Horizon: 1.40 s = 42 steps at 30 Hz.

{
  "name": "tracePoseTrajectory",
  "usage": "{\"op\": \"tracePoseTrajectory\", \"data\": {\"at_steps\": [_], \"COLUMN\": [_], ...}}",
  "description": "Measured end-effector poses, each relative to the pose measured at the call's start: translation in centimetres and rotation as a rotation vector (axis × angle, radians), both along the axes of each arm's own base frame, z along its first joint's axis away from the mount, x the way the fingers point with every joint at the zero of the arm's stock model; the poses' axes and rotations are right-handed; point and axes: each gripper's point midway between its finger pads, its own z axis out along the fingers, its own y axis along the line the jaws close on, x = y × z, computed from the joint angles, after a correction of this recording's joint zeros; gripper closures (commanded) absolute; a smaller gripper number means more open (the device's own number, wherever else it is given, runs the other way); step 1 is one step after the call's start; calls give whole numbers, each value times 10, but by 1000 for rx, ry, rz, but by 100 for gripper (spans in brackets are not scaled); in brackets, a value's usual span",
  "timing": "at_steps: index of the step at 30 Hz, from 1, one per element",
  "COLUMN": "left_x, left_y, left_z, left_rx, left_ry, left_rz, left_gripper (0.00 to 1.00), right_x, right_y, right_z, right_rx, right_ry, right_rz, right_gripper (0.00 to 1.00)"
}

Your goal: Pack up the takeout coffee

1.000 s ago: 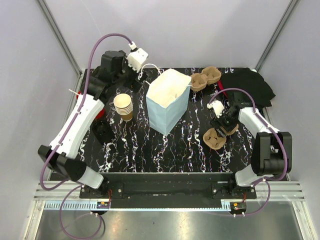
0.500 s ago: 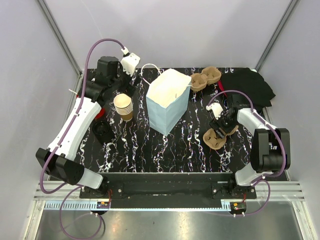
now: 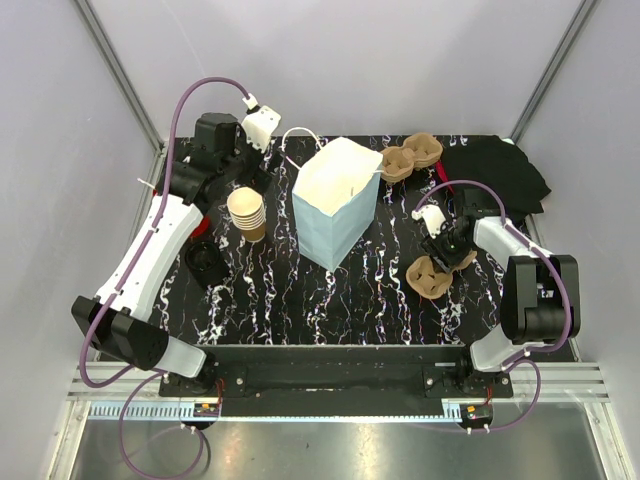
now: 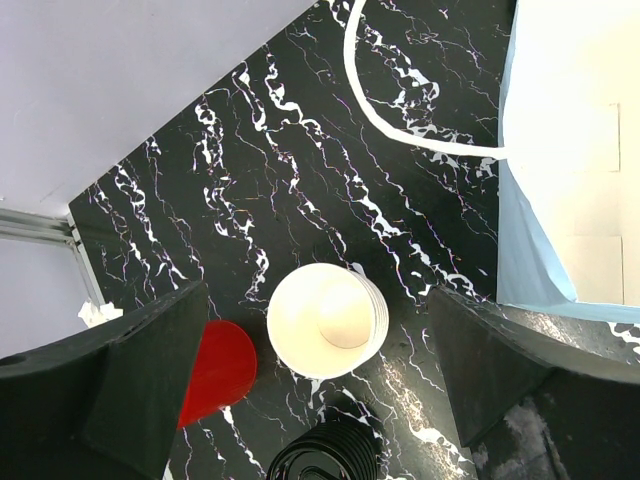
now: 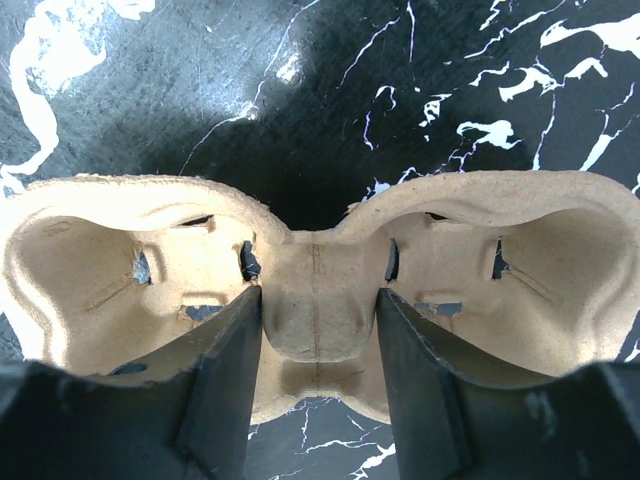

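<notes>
Two steps seem under way: fetching a cup and readying a carrier. From above, the left gripper (image 3: 250, 175) hangs near the worktop's (image 3: 300, 310) far left corner, beside the stack of nested cups (image 3: 246, 212). The paper bag (image 3: 335, 200) stands mid-worktop, and the right gripper (image 3: 447, 258) sits on a pulp cup carrier (image 3: 430, 278) toward the right edge. In the left wrist view that gripper (image 4: 315, 295) is spread wide and empty above the topmost cup (image 4: 325, 320), the likely takeout cup. It is still nested, upright, mouth up, long axis vertical, with black lids (image 4: 325, 460) just beside it. The next move probably calls for descending and closing on its rim only. In the right wrist view the gripper (image 5: 320, 385) pinches the carrier's centre bridge (image 5: 318, 315).
</notes>
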Motion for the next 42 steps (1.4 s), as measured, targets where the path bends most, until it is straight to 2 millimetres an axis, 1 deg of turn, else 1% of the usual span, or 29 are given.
{"op": "tracePoseTrajectory", "data": {"at_steps": [7, 10, 14, 16, 18, 20, 21, 22, 24, 28, 31, 33, 36, 38, 40, 42], "left_x": [0, 0, 0, -1, -2, -3, -3, -4, -4, -5, -5, -5, -6, -7, -6, -6], "left_y": [0, 0, 0, 0, 1, 2, 2, 3, 3, 5, 7, 8, 9, 10, 11, 13], "left_z": [0, 0, 1, 1, 4, 6, 7, 8, 10, 12, 14, 15, 18, 18, 18, 18], "left_rx": [0, 0, -1, -1, -3, -5, -6, -7, -9, -9, -8, -7, -6, -4, -1, 3], "left_ry": [0, -1, -2, -4, -9, -15, -18, -21, -25, -32, -36, -39, -48, -50, -51, -52], "left_rz": [0, 0, 1, 1, 2, 3, 3, 3, 5, 11, 14, 19, 25, 29, 34, 39], "left_gripper": [1, 1, 1, 1, 1, 1, 1, 1, 1, 1, 1, 1, 1, 1, 1, 1], "right_x": [0, 1, -3, -5, -3, 5, 11, 17, 31, 54, 68, 78, 93, 101, 111, 118], "right_y": [0, 0, 0, 0, 0, 0, -1, -1, -3, -4, -5, -4, 1, 8, 21, 40], "right_z": [1, 4, 13, 25, 46, 71, 91, 105, 145, 214, 262, 290, 326, 340, 353, 361], "right_rx": [1, 1, 1, 1, 1, 2, 3, 3, 1, 11, 29, 47, 75, 83, 89, 91], "right_ry": [-5, -12, -24, -44, -88, -152, -203, -243, -346, -508, -615, -673, -744, -770, -798, -813], "right_rz": [-4, -5, -6, -6, -9, -11, -16, -19, -40, -83, -115, -134, -154, -155, -141, -116], "right_gripper": [59, 59, 59, 59, 59, 59, 60, 60, 61, 61, 61, 62, 62, 61, 61, 61]}}
